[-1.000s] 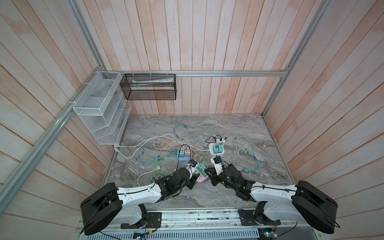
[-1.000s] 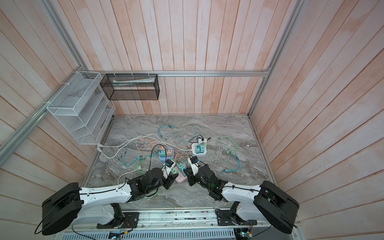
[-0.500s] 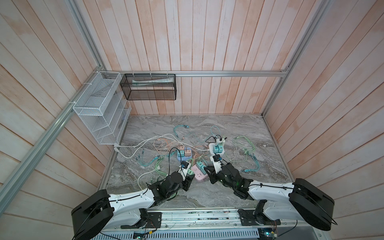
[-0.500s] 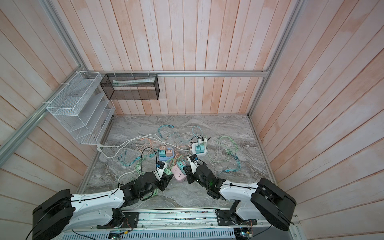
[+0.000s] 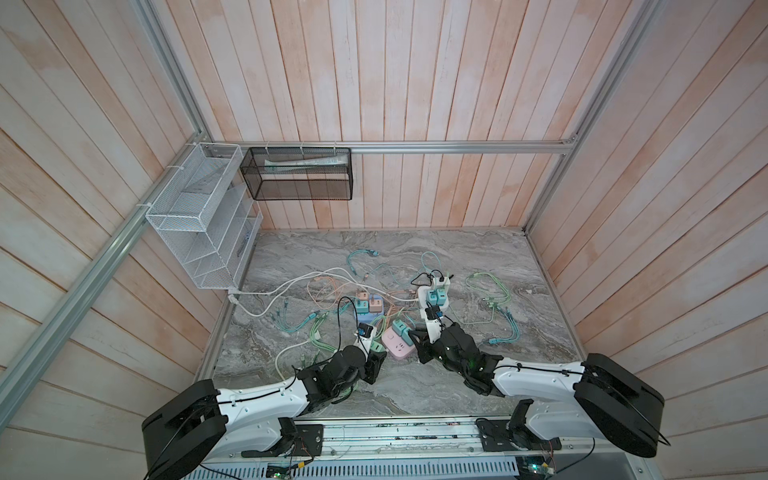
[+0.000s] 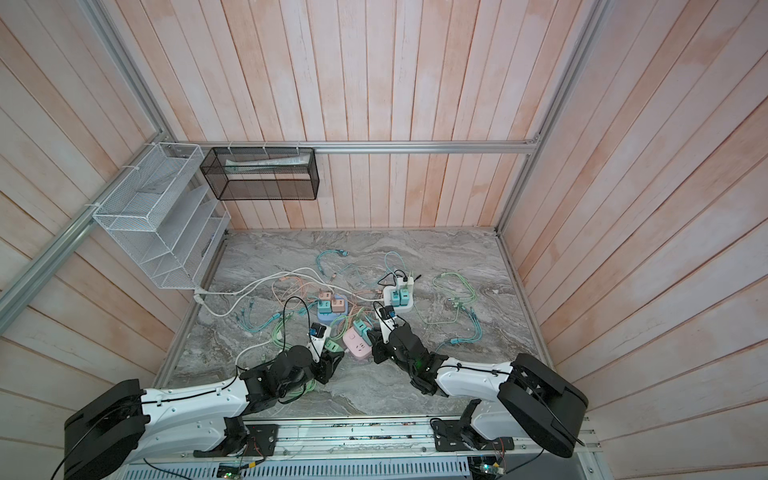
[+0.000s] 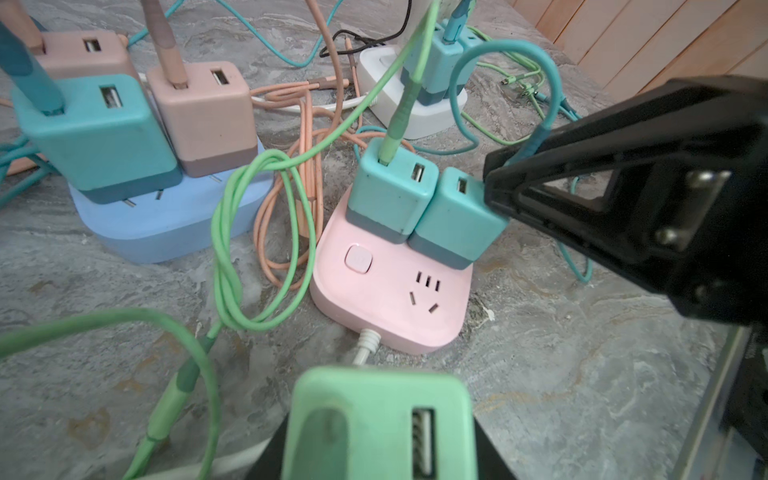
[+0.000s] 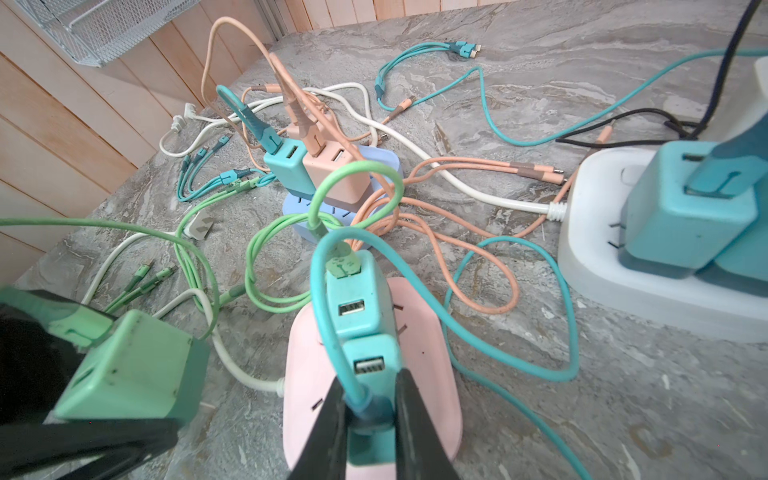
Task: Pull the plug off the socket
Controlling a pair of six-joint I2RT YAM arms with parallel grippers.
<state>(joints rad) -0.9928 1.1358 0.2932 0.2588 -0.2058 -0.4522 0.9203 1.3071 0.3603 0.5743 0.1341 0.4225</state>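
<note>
The pink socket [image 5: 400, 348] lies near the table's front, and its bare face [image 7: 390, 299] shows in the left wrist view. My left gripper [image 5: 375, 350] is shut on a green plug [image 7: 376, 419], which is off the pink socket and just to its left [image 6: 332, 345]. Two teal plugs [image 7: 390, 195] sit in the pink socket. My right gripper [image 8: 370, 415] is shut on the nearer teal plug [image 8: 370, 365], one finger on each side of it; it is seated in the pink socket [image 8: 428, 374]. A green cable [image 7: 224, 249] trails from the green plug.
A blue socket [image 5: 365, 309] carries teal and pink plugs. Further back, a white socket [image 5: 434, 297] holds teal plugs. Loose green, teal, orange and white cables [image 5: 316, 291] spread across the marble table [image 5: 457, 253]. White and black wire baskets [image 5: 199, 216] hang on the left and back walls.
My left arm has swung leftward and drawn back a little with the green plug in its jaws. My right gripper has stayed on the teal plug.
</note>
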